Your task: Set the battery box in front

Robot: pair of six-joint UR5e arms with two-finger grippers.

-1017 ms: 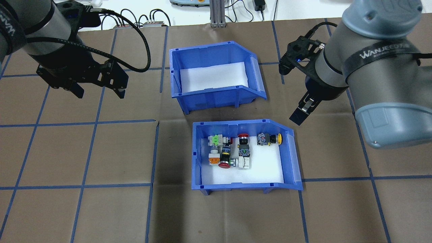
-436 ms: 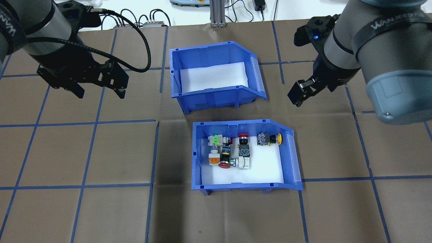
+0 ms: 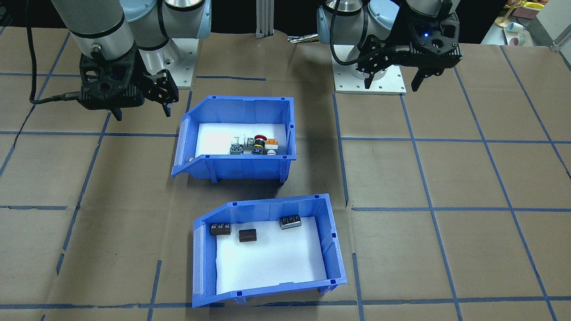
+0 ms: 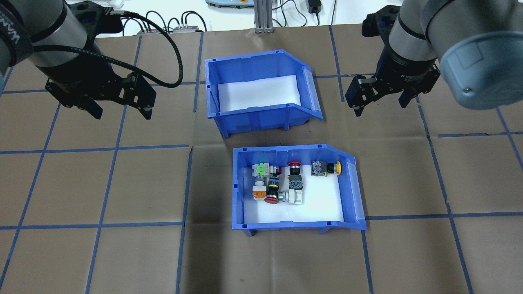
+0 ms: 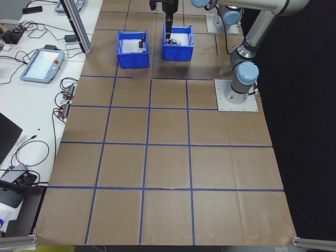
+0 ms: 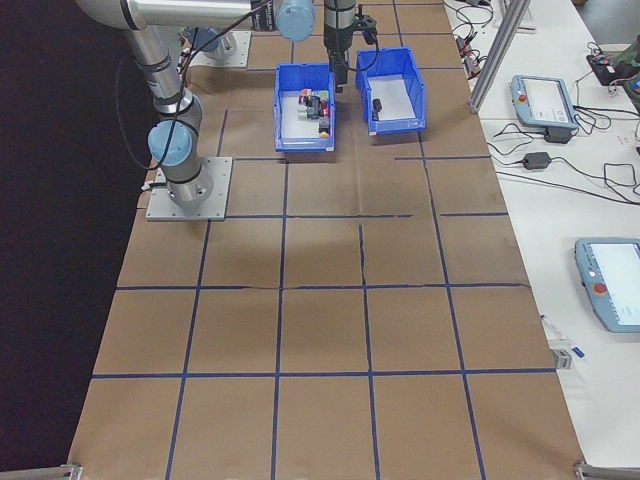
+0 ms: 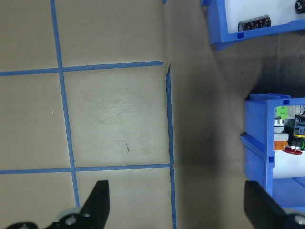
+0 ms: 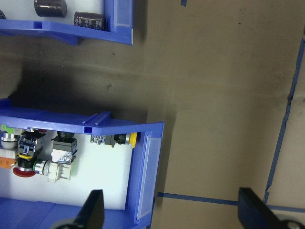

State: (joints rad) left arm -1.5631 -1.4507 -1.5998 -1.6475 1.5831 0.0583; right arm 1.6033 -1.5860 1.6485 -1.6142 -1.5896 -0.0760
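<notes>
Judging from the present layout, the main hazard is a mix-up: two alike blue bins sit one behind the other, and a grasp on the switch bin would move the wrong item. A second risk is a thin wall pinch tipping the battery box, sending its loose batteries rolling on the foam (only three are visible). The battery box stands on the table's far side from the robot, just beyond the switch bin, apart from it and untouched. The left gripper hovers well to that box's left, fingers spread and empty. The right gripper hangs near the box's sloped end, likewise spread, holding nothing.
</notes>
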